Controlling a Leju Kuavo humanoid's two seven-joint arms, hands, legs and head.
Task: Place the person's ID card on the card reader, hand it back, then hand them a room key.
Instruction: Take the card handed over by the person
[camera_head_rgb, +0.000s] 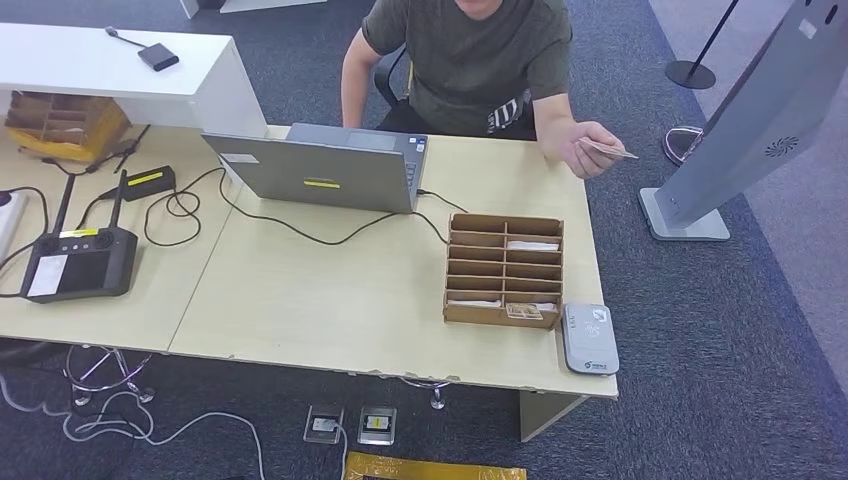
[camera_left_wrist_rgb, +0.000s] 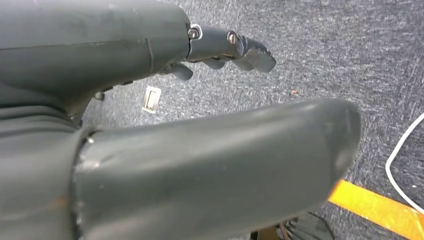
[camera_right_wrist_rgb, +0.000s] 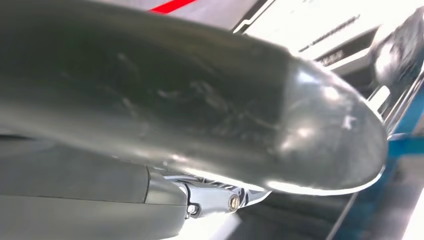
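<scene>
Head view: one ID card (camera_head_rgb: 609, 151), one card reader (camera_head_rgb: 589, 338), one laptop (camera_head_rgb: 325, 167).

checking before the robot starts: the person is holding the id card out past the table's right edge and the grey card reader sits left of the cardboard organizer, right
Not quite. In the head view the grey card reader sits to the right of the cardboard organizer, at the table's front right corner. The rest holds: the person holds the ID card out past the table's right edge.

It was a reception desk in an office: a pale counter (camera_head_rgb: 330, 300) carried a laptop (camera_head_rgb: 325, 170), a card reader (camera_head_rgb: 589, 338) and a cardboard key-card rack (camera_head_rgb: 503, 270) (grey carpet below).
</scene>
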